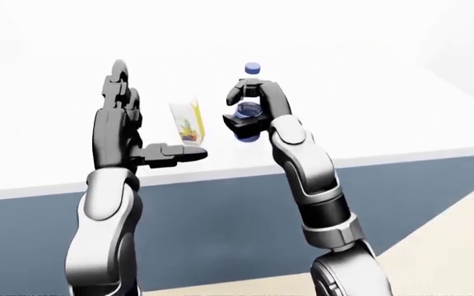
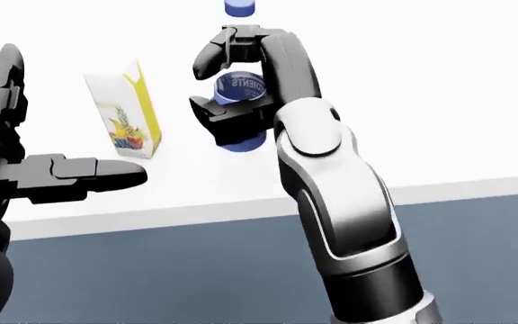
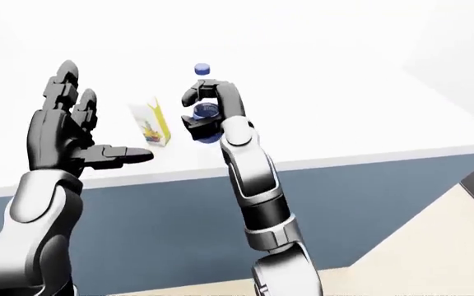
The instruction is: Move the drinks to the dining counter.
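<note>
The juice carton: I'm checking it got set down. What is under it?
The juice carton stands upright on the white counter, clear of the open left hand. Its base hides the contact patch. The right hand grips the blue bottle nearby.

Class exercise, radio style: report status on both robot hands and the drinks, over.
Left robot hand open, empty, beside juice carton. Right robot hand shut on blue-capped bottle, upright over white counter. Carton standing on counter. Nothing blocking.

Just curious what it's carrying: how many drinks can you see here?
2. A juice carton stands on the white counter, left in the head view; a blue-capped bottle sits inside the right hand fingers. None other visible.
</note>
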Robot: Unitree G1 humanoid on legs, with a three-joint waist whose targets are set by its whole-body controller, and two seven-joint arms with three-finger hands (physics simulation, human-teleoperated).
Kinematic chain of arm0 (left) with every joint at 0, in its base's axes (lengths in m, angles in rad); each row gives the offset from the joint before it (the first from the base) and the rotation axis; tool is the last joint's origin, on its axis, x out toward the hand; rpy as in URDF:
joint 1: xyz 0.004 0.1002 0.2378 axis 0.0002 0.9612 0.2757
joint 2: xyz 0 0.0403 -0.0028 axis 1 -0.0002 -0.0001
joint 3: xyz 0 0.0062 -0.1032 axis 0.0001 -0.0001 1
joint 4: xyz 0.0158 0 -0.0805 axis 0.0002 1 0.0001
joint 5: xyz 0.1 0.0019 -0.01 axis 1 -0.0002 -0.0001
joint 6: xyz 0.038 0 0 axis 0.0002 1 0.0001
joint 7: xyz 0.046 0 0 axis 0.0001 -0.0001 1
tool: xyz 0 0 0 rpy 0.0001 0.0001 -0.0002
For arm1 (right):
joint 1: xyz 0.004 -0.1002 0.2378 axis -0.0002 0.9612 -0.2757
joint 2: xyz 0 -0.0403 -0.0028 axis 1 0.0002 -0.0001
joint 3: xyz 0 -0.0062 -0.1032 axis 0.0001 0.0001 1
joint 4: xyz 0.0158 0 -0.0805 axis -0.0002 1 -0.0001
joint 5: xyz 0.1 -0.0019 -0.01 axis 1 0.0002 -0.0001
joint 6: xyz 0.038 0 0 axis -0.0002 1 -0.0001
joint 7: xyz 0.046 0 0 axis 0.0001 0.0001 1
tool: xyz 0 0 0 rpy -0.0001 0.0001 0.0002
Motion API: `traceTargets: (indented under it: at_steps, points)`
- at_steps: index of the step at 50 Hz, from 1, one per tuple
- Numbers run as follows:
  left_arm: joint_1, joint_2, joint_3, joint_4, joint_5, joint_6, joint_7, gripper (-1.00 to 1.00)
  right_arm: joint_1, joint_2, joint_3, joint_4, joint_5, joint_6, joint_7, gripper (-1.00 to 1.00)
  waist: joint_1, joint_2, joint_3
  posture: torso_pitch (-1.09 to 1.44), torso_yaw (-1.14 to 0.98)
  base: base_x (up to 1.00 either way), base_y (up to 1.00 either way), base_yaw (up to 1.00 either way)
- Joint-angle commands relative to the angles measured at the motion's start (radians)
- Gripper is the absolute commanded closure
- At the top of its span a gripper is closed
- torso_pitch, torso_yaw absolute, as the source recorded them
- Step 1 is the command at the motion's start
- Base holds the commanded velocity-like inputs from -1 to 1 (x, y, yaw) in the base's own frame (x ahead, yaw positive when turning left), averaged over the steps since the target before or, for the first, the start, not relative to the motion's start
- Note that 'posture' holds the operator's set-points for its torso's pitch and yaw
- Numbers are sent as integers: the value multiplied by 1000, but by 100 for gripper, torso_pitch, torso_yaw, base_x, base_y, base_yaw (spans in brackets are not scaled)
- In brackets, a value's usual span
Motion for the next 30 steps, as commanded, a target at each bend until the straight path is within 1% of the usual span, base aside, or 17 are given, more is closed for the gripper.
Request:
traceTargets:
  at_steps: [1,9,12,19,25,28,30]
  points:
    - [-28,7,6,-42,-3,-24,3,-100,-44,1,-6,-16,-17,-129,-26,100,-1,5,-30,0,0,0,0,0]
    - [-45,17,22,-67,-25,7,10,-100,-66,16,-8,112,-39,-228,-68,100,0,6,-31,0,0,0,0,0]
    - [-50,19,18,-76,-31,16,16,-100,-76,17,-14,169,-38,-265,-81,100,0,5,-32,0,0,0,0,0]
    - [-52,25,22,-88,-38,24,20,-100,-92,19,-15,258,-38,-307,-97,100,1,5,-34,0,0,0,0,0]
    - [-54,27,23,-94,-42,31,23,-100,-87,16,-15,284,-41,-320,-98,100,2,5,-34,0,0,0,0,0]
    - [-59,30,27,-103,-47,43,26,-100,-88,14,-18,304,-41,-333,-98,89,2,4,-34,0,0,0,0,0]
    - [-58,31,27,-106,-48,44,27,-100,-85,15,-16,302,-43,-331,-99,87,2,4,-34,0,0,0,0,0]
